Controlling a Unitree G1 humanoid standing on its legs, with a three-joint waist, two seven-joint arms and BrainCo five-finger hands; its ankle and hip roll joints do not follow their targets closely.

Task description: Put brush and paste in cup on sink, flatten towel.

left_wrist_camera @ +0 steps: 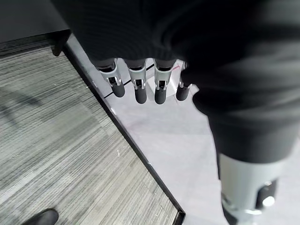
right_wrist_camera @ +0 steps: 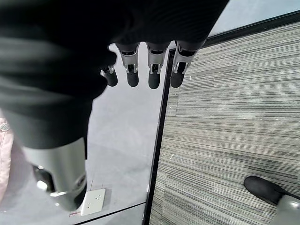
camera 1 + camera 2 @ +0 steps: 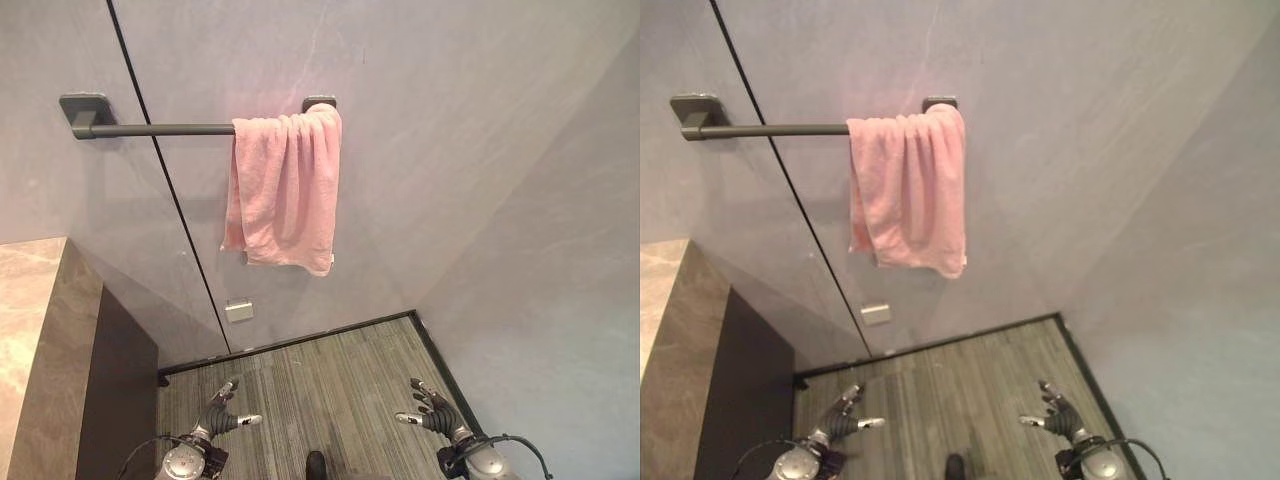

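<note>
A pink towel (image 3: 285, 190) hangs bunched in folds over the right end of a dark wall bar (image 3: 150, 129), with most of the bar bare to its left. Low at the bottom of the eye views, my left hand (image 3: 222, 417) and right hand (image 3: 430, 408) hang over the striped floor, far below the towel. Both hands are open with relaxed fingers (image 1: 136, 89) and hold nothing; the right hand's fingers (image 2: 151, 70) point toward the wall base.
A marble-topped counter (image 3: 35, 330) with a dark side panel stands at the left. A white wall socket (image 3: 239, 311) sits low on the grey wall. The grey wall (image 3: 540, 250) closes in on the right of the striped floor (image 3: 330, 380).
</note>
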